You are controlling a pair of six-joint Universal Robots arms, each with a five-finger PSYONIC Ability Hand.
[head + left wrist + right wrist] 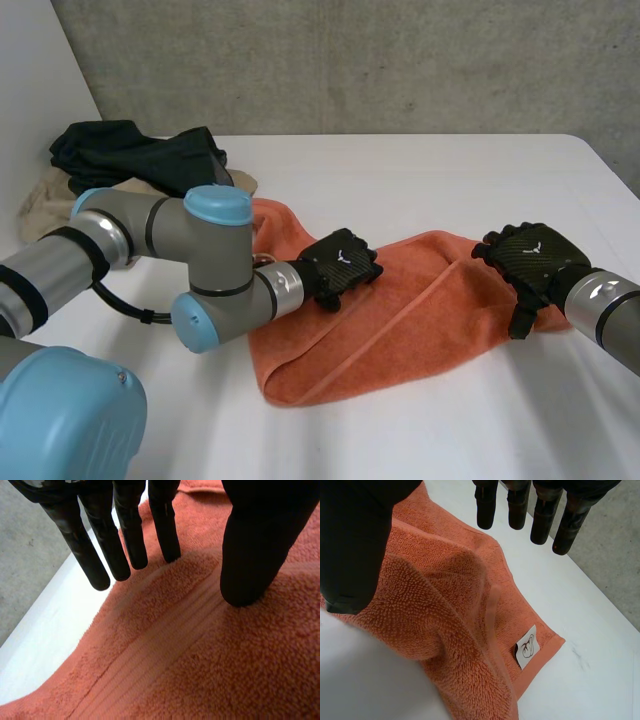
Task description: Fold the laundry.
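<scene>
Left arm (215,255) bent, left hand (340,265) resting on towel (400,320); right hand (530,260) at corner.

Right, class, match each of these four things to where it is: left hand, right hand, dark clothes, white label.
1 left hand
2 right hand
3 dark clothes
4 white label

A at the orange towel's right edge
B back left of the table, on beige cloth
C sewn to the towel's edge by a corner
D on the towel's left part

Pairs: 1-D, 2-A, 3-B, 4-C
</scene>
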